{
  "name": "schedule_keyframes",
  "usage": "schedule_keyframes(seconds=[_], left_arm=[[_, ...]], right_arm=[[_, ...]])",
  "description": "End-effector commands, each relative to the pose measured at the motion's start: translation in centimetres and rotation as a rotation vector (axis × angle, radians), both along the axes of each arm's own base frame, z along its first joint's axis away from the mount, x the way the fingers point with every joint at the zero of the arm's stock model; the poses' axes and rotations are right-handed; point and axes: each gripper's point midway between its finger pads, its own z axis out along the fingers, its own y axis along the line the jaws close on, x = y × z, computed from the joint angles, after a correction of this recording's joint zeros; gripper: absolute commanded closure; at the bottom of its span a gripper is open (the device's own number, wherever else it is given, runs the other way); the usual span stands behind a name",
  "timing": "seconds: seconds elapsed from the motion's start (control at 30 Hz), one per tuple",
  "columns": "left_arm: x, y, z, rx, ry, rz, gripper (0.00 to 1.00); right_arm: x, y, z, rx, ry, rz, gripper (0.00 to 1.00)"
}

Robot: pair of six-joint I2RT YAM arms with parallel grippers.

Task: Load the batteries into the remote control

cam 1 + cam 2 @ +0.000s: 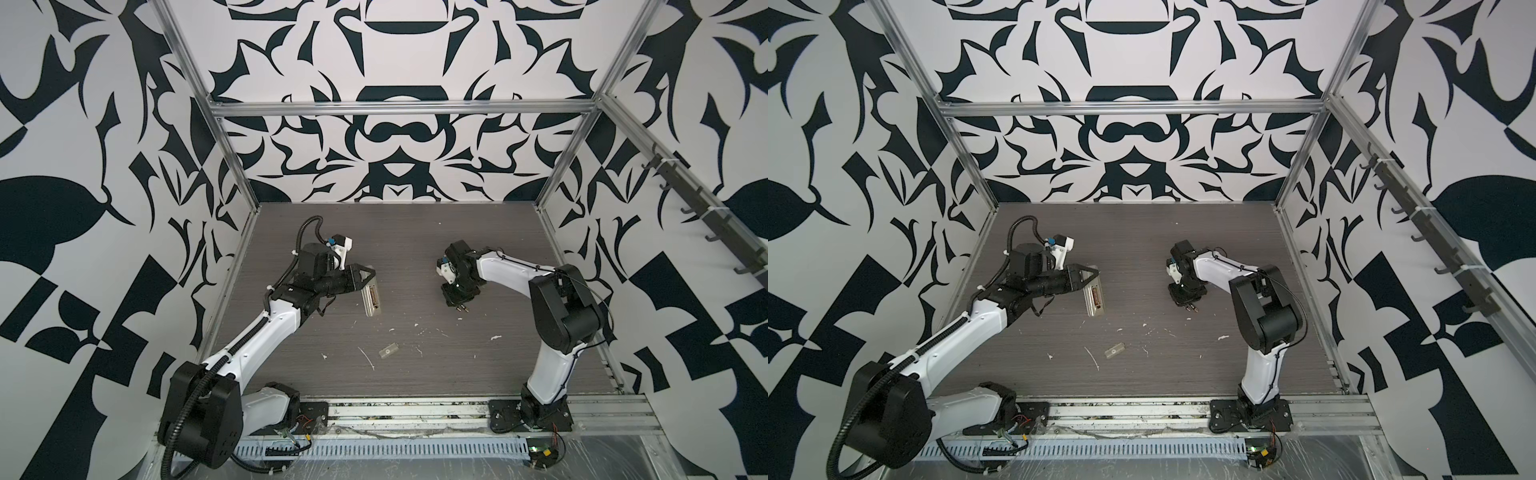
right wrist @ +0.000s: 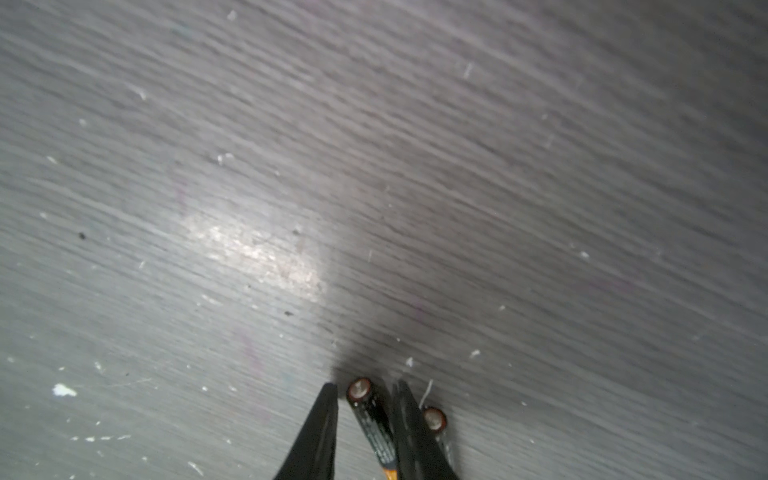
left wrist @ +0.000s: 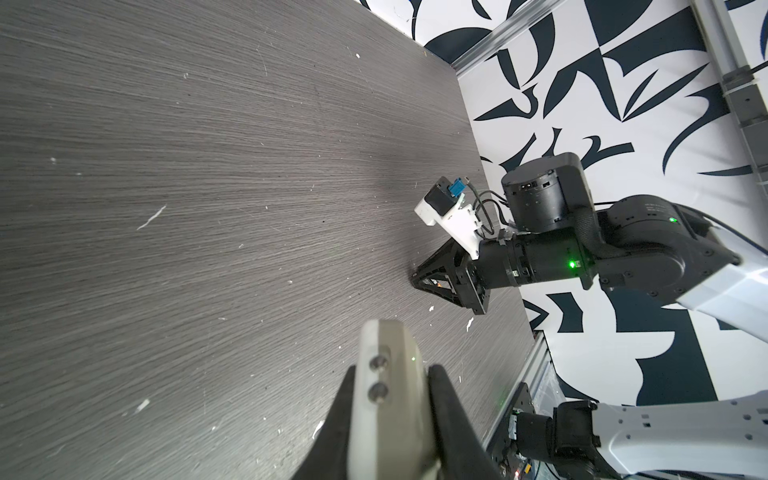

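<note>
While left tool (image 3: 392, 372) clamps remote (image 3: 384, 340), right tool (image 2: 365, 385), ajar, seemingly touches battery (image 2: 372, 419).

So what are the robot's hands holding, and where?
The left gripper pinches the remote control near one end. The right gripper straddles one battery, not clamped yet.

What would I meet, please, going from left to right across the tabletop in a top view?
The remote control → the small translucent cover → the batteries.
</note>
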Motion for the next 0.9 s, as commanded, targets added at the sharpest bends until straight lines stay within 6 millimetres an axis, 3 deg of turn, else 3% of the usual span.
schedule_keyframes(seconds=[0.0,0.23,0.4,0.87], left_arm=[[0.2,0.0,0.6,-0.02,-0.019,0.001,1.0],[0.2,0.0,0.6,-0.023,-0.017,0.002,1.0],[0.0,0.1,0.5,-0.031,-0.011,0.0,1.0],[-0.9,1.7,0.7,-0.052,-0.01,0.041,1.0]], right_arm=[[0.0,-0.2,0.5,-0.005,-0.005,0.006,0.74],[-0.3,0.1,0.3,-0.02,0.003,0.02,0.78],[-1.0,0.8,0.2,-0.063,0.005,0.085,0.9],[-2.4,6.8,1.1,-0.029,-0.1,0.352,0.98]])
